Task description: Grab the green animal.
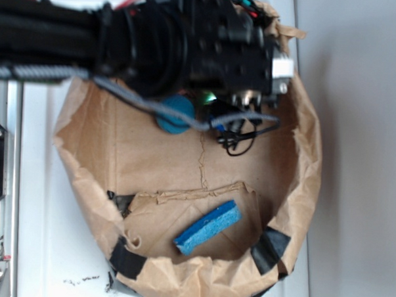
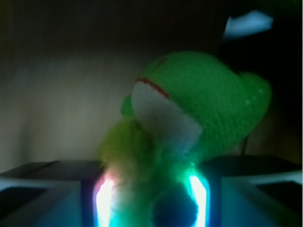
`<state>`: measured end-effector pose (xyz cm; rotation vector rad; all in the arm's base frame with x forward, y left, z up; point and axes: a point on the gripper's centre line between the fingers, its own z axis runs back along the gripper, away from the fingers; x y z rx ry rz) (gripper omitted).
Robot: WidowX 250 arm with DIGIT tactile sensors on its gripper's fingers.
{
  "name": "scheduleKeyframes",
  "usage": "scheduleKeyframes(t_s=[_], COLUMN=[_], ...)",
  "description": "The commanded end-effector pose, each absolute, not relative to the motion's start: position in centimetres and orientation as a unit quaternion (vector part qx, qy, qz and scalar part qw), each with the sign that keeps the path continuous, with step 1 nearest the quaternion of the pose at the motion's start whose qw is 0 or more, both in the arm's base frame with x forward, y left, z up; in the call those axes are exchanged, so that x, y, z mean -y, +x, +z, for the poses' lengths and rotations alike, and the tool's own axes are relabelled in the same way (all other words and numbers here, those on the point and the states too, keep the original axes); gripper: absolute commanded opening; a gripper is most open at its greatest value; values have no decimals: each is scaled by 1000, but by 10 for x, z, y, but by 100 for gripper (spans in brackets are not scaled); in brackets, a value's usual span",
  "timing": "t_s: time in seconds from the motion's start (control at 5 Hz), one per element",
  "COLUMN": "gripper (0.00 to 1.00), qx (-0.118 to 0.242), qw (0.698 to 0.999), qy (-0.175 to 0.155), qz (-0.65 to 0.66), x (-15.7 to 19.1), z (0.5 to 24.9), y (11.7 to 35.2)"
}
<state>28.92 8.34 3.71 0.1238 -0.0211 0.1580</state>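
Observation:
The green animal [image 2: 203, 104] fills the wrist view: a fuzzy lime-green plush with a white patch edged in red. Its lower body sits between the two glowing pads [image 2: 105, 198], which press on it from both sides. My gripper [image 2: 151, 201] is shut on it. In the exterior view only a sliver of the green animal [image 1: 207, 96] shows under the black arm, near the back of the brown paper basin [image 1: 86, 157]. The gripper itself is mostly hidden there by the arm.
A teal-blue ball [image 1: 175, 113] lies just left of the gripper. A blue sponge block [image 1: 208, 227] rests on a paper flap at the front of the basin. Black cables [image 1: 241, 137] dangle beside the gripper. Crumpled paper walls ring the basin.

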Motion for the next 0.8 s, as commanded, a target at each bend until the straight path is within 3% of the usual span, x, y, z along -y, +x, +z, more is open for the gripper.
scheduleKeyframes(t_s=[0.0,0.2,0.4,0.6], gripper=[0,0,0,94], qx=[9,-3,13,61], qw=[999,999,999,998], qy=[-19,-21,-29,-8], qz=[46,33,12,-18], x=[-90,-88,-86,-80], z=[147,170,175,172], y=[282,274,266,256])
